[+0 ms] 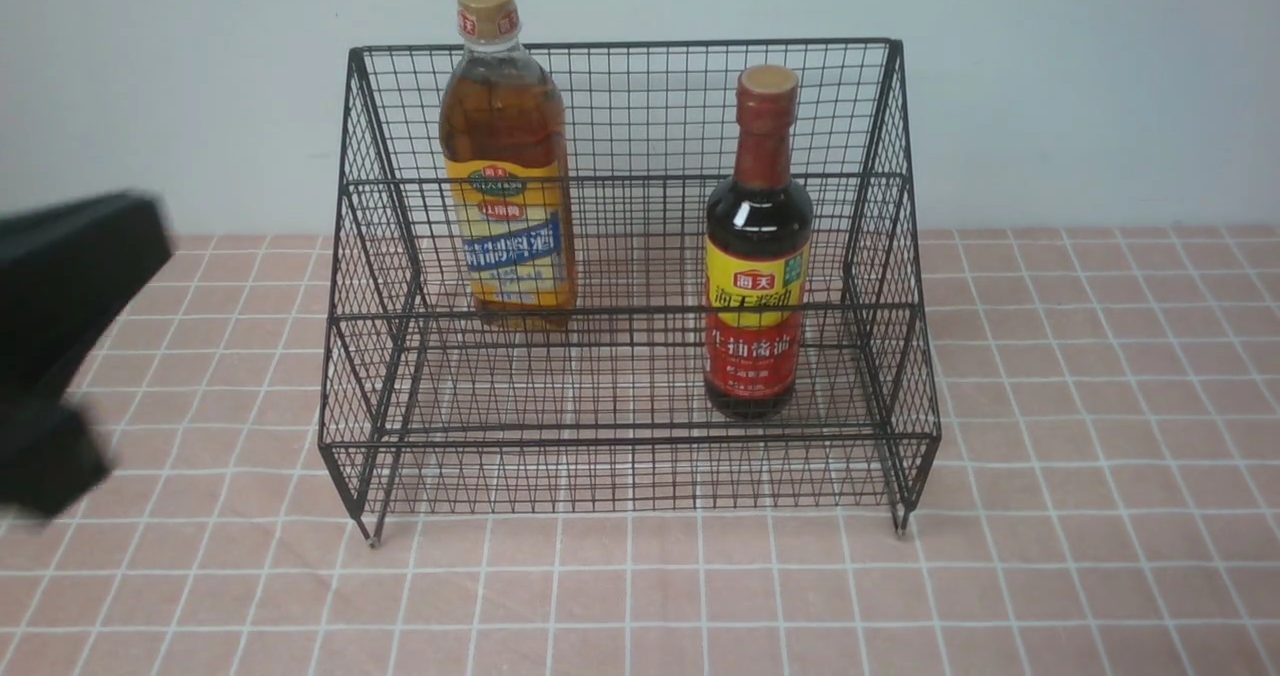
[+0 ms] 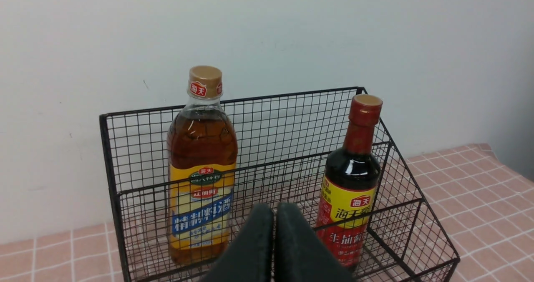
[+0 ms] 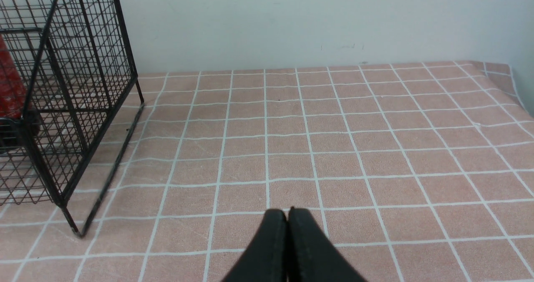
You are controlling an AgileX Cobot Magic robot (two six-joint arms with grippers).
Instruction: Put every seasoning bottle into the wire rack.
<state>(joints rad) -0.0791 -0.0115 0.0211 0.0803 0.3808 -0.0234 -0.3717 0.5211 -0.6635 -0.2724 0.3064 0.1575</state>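
amber bottle: the amber bottle (image 1: 508,156) is already standing upright on the upper, far tier of the rack (image 1: 630,446), toward the left side. Gold cap pokes up above the back edge.

dark bottle: the dark bottle (image 1: 757,256) is upright too, on the lower, near tier, right of centre. Sits close to the rack's right wall, can't tell if it's actually touching the wire.

rack: on its feet on the pink tablecloth (image 1: 1100,456), back close to the wall, not tipped or anything.

left gripper: the left gripper (image 2: 274,215) has its two fingers pressed flat together, nothing between them. From its wrist view it's looking at the rack from the near side, pointed roughly between the two bottles, not touching either. In the front view all you get is a blurry black chunk of the left arm (image 1: 60,336) at the left edge, well apart from the rack.

right gripper: the right gripper (image 3: 288,215) is also pinched together on nothing, hanging over bare cloth to the right of the rack. It doesn't show in the front view at all.

done so far: both bottles look to be in, so honestly looks finished to me.

left to do: nothing I can spot, no third bottle anywhere on the cloth. At most the arms go park themselves.

risk: pretty low, both bottles look steady and neither arm is near them.
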